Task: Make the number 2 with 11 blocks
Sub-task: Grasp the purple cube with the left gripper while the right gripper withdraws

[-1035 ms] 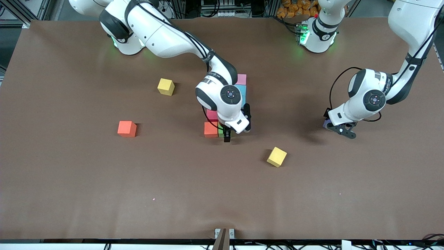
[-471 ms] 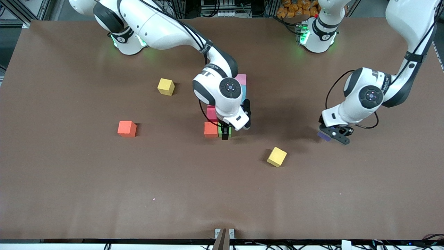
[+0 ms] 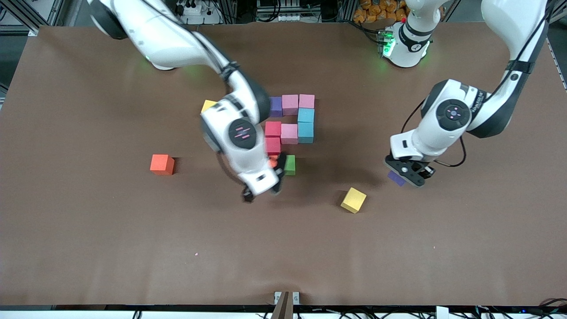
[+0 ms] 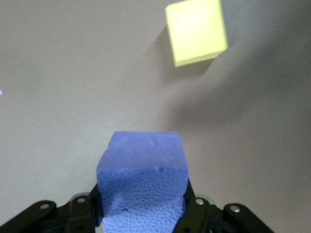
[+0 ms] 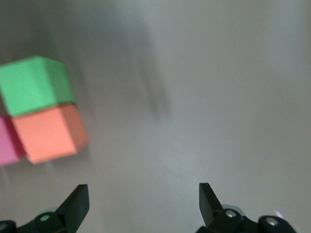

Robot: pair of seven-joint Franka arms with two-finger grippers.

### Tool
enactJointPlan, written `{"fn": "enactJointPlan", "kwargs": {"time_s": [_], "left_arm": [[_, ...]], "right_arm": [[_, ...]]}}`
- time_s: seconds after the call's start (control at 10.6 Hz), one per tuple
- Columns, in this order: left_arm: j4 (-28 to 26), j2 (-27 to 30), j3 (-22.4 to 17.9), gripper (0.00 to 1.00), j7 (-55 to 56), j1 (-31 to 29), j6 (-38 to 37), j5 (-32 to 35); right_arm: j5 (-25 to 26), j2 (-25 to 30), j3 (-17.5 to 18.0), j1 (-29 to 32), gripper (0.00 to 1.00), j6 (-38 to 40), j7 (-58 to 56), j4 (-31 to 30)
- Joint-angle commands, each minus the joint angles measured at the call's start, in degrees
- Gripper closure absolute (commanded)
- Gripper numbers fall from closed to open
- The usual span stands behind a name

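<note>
Yellow cube (image 3: 353, 200) sits nearest you, loose on the brown table (image 3: 133, 248), with the digit's blocks farther up. You see the left gripper (image 3: 406, 173) clenched on a purple block (image 4: 142, 182), carried in the air toward the middle of the table. The right gripper (image 3: 261, 190) hangs over bare table just beside the green block (image 3: 290, 164), fingers spread and holding nothing. The green block touches an orange block (image 5: 48, 136), largely hidden under the arm in the front view. Above them stand two crimson blocks (image 3: 273, 137), then a pink one (image 3: 289, 133) and two light blue ones (image 3: 305, 125). The farthest row runs purple (image 3: 276, 106), pink, pink. A separate orange cube (image 3: 162, 164) lies well apart toward the right arm's end; a second yellow cube (image 3: 208, 105) peeks out beside the arm.
</note>
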State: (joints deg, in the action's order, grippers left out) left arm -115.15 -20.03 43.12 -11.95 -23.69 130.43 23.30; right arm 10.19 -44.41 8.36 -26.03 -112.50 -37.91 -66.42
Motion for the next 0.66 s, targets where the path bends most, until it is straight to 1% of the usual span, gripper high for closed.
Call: {"fn": "enactJointPlan", "kwargs": {"time_s": [0.0,0.09,0.28,0.38,0.56], "left_arm": [[4.13,-1.76,-0.14,0.43,-1.85,4.86,-2.37,0.96],[6.32,-2.90,-0.14,0.42,-1.85,7.49,-4.12,0.96],[12.55,-6.93,-0.23,0.41,-2.81,12.24,-8.33,1.05],[15.46,-8.52,-0.23,0.41,-4.82,14.09,-9.92,1.05],[18.90,-11.86,-0.49,0.40,-10.96,16.39,-10.20,1.14]], "right_arm": [[-1.58,4.06,0.87,6.76,0.00,2.97,0.02,-1.34],[-1.75,4.94,0.69,8.79,0.00,4.03,0.37,-1.34],[-1.76,6.43,0.69,14.31,0.00,7.54,1.08,-1.78],[-2.89,7.31,0.69,16.78,0.00,9.82,1.17,-1.87],[-6.05,8.28,0.52,20.74,0.00,12.73,1.26,-2.05]]}}
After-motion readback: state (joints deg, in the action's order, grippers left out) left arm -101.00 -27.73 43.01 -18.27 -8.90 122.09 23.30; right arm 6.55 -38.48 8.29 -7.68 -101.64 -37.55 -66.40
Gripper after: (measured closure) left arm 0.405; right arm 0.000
